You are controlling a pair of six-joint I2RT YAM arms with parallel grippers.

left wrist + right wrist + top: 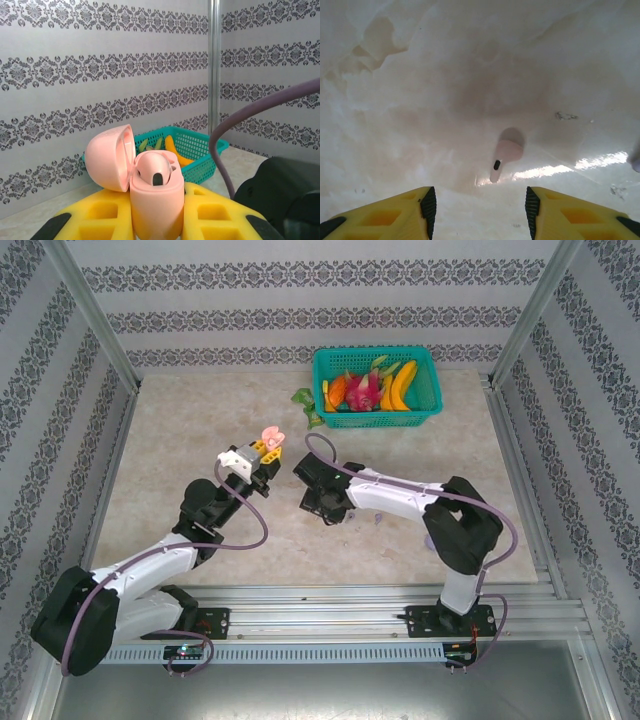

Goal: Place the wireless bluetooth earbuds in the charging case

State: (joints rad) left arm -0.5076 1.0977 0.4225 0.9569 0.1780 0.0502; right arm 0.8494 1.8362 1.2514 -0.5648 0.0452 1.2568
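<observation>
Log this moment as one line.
left pincer: shut on pink case, lid open | right pincer: open over pink earbud on table

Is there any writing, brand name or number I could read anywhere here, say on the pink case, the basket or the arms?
No text can be read anywhere.
On the pink charging case: plain, no brand or mark.
On the teal basket: no label.
On the wallpaper: ornament only, no letters.
On the left arm's base: any print is too small to read.

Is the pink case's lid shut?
No, the case in the left gripper has its lid swung open, with an earbud seated inside.
</observation>
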